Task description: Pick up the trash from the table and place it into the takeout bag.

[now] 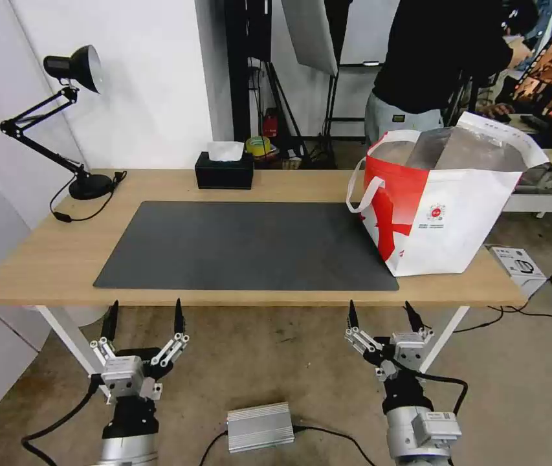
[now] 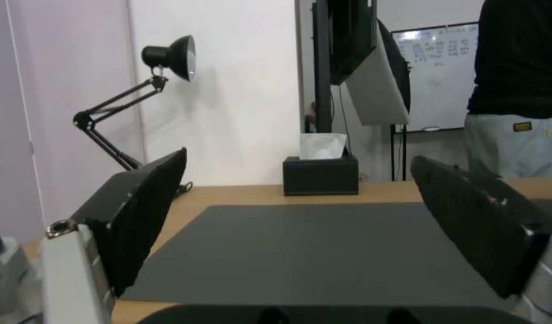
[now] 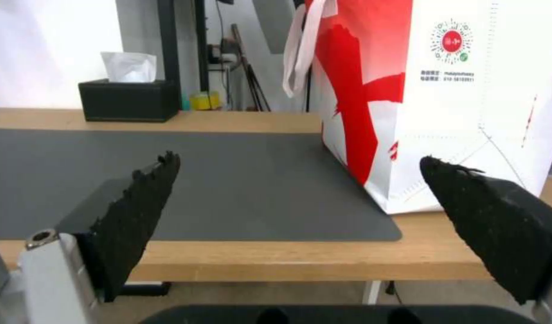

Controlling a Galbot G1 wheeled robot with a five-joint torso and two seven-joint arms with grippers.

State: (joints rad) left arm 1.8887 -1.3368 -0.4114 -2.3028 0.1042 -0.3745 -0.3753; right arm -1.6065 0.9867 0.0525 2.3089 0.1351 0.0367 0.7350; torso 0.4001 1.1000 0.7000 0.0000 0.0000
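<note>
Head high; wrists low, table [image 1: 49,259] shared

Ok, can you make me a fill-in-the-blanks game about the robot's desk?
1. The takeout bag is white and ____.
2. Tissues poke out of the black ____ at the table's far edge.
3. Both the left gripper and the right gripper have their jaws ____.
4. The desk lamp is coloured ____.

Missing words: red; box; open; black.
</note>
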